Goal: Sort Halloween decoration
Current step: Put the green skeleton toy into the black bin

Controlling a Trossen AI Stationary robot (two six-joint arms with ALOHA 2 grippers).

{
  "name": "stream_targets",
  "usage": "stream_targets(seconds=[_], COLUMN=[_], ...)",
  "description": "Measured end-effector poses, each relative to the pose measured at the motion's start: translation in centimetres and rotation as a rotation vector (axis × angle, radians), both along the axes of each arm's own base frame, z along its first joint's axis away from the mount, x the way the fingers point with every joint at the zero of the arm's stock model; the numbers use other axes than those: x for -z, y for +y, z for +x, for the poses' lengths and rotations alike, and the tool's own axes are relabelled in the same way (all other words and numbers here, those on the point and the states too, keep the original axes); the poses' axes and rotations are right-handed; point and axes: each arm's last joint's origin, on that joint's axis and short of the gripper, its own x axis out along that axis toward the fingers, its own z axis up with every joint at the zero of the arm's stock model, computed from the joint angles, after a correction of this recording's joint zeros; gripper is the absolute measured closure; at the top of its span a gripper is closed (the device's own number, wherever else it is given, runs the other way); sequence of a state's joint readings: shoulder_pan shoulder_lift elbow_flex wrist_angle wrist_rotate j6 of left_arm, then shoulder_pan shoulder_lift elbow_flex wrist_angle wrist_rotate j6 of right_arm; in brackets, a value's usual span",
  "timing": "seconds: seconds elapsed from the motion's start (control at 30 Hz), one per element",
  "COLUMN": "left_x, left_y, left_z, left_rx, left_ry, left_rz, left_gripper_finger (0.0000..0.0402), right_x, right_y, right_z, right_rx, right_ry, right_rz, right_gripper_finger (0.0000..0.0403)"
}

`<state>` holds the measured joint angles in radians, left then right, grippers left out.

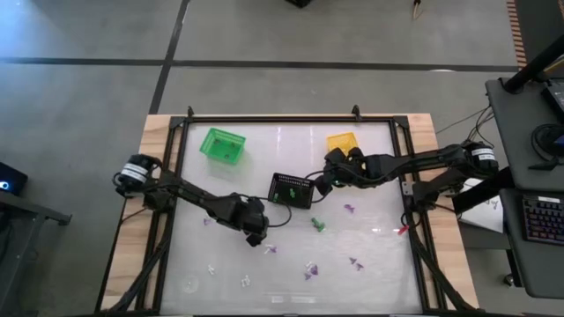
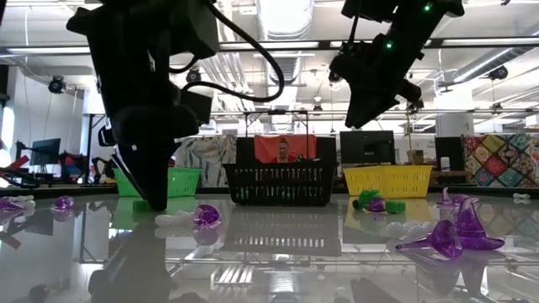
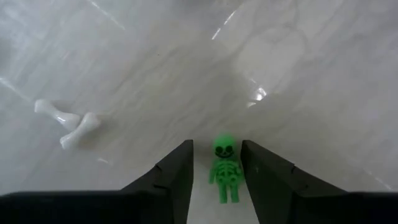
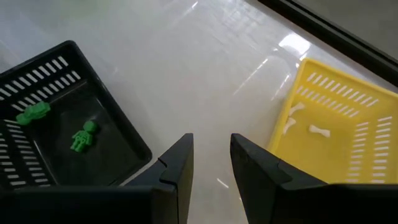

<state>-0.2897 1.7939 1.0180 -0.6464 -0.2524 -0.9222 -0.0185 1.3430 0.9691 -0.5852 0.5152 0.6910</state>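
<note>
Two green figures [image 4: 56, 127] in black basket [image 4: 118, 134].

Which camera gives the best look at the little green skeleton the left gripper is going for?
The left wrist view: the green skeleton lies face up on the table between the left gripper's fingers, skull and ribs plain. From above and at table height the arm hides it. The right wrist view looks elsewhere.
</note>
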Motion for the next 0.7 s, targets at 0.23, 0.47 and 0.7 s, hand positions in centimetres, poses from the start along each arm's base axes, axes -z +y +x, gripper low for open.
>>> stream_targets(seconds=[0.23,0.47,0.7], left_x=[0.1,-1.2,-6.5], left_y=[-0.1,0.1,0.3], left_z=[0.0,-0.5,-0.8], left_rx=[0.026,0.122,0.319], left_ry=[0.001,-0.003,-0.236], left_rz=[0.005,0.019,0.075], left_gripper_finger=[0.0332,0.0393,0.0391], right_x=[0.0,0.0,0.0], right_y=[0.0,0.0,0.4], right_z=[0.0,0.0,0.0], right_rx=[0.004,-0.006,-0.036], right_ry=[-0.003,0.004,0.015], right_rz=[0.002,-0.004,-0.013], right_gripper_finger=[0.0307,0.0307,0.0307])
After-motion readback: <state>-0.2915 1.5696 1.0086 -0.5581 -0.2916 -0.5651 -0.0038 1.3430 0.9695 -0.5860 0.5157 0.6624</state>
